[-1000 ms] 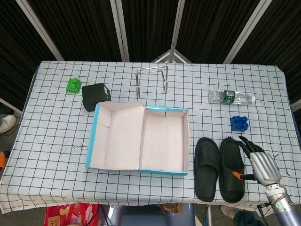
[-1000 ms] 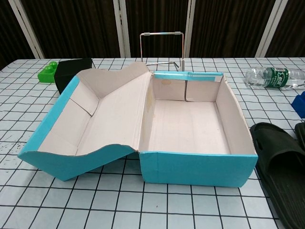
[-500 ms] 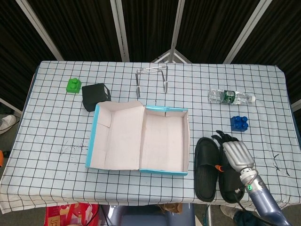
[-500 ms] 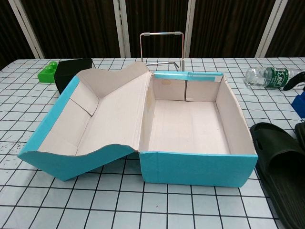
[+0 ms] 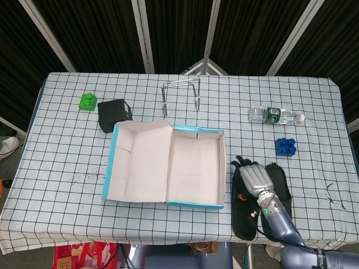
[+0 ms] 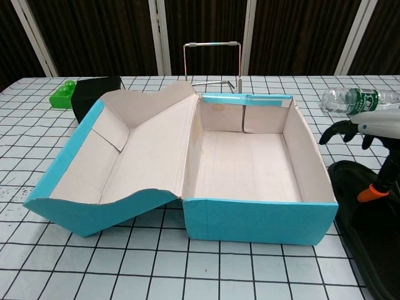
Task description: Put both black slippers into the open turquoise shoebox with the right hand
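Right hand [image 5: 256,176]: above the pair of slippers, just right of the shoebox's right wall; dark fingers [image 6: 334,130] curved downward and apart, nothing held between them in either view; contact with the slippers not determinable. Orange tab visible at the thumb side.
Left hand: in neither view.
Left slipper [image 5: 243,210]: flat on the table, sole down, just beside the shoebox's right wall, toe end partly covered by the hand in the head view.
Right slipper [image 5: 280,182]: flat alongside the first, touching or nearly so; largely hidden behind the hand and forearm.
Shoebox [image 5: 221,174]: turquoise outside, pale cardboard inside, open and upright near the table's middle; lid [image 5: 137,162] hinged out flat to the left; interior holds nothing.
Table [image 5: 67,151]: covered in a white cloth with a black grid.
Black box [image 5: 114,115]: behind the lid's far left corner, close to it.
Green block [image 5: 87,101]: just left of the black box.
Metal wire frame [image 5: 181,94]: standing behind the shoebox, apart from it.
Water bottle [image 5: 275,115]: lying on its side, far right, well behind the slippers.
Blue block [image 5: 285,146]: between the bottle and the slippers.
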`<act>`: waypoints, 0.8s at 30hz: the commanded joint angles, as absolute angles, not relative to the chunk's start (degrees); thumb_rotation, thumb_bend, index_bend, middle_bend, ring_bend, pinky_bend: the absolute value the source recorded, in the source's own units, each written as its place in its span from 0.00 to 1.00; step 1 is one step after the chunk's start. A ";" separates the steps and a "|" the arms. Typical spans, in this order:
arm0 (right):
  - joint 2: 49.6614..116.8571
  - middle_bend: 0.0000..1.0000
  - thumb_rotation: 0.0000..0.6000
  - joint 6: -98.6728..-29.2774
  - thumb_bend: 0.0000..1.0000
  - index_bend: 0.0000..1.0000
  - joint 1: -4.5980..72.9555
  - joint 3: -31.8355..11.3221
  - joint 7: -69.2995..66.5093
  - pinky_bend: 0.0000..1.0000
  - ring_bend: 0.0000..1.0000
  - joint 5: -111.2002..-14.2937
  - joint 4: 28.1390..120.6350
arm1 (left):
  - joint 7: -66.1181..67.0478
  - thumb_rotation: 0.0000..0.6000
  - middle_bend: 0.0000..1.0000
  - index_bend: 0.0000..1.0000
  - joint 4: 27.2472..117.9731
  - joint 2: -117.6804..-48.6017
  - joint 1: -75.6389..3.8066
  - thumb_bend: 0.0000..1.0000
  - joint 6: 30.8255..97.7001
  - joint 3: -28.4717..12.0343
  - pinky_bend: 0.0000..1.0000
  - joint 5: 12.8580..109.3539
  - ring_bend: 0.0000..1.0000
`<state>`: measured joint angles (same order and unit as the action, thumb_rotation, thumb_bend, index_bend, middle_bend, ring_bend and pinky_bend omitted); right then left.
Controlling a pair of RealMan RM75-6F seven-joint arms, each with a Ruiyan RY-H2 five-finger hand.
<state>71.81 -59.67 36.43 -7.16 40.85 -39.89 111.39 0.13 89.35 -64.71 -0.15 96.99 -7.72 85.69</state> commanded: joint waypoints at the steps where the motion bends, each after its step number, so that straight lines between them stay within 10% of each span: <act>1: 72.97 0.09 1.00 -59.57 0.12 0.18 38.05 -6.66 42.33 0.24 0.16 -37.52 109.91 | 0.15 1.00 0.07 0.23 89.36 -64.74 -0.23 0.64 96.87 -7.71 0.10 85.67 0.03; 24: 72.10 0.09 1.00 -56.16 0.12 0.18 42.67 -2.34 41.82 0.24 0.16 -29.01 105.95 | 2.76 1.00 0.07 0.23 89.58 -65.49 -1.03 0.64 95.63 -7.15 0.10 85.93 0.03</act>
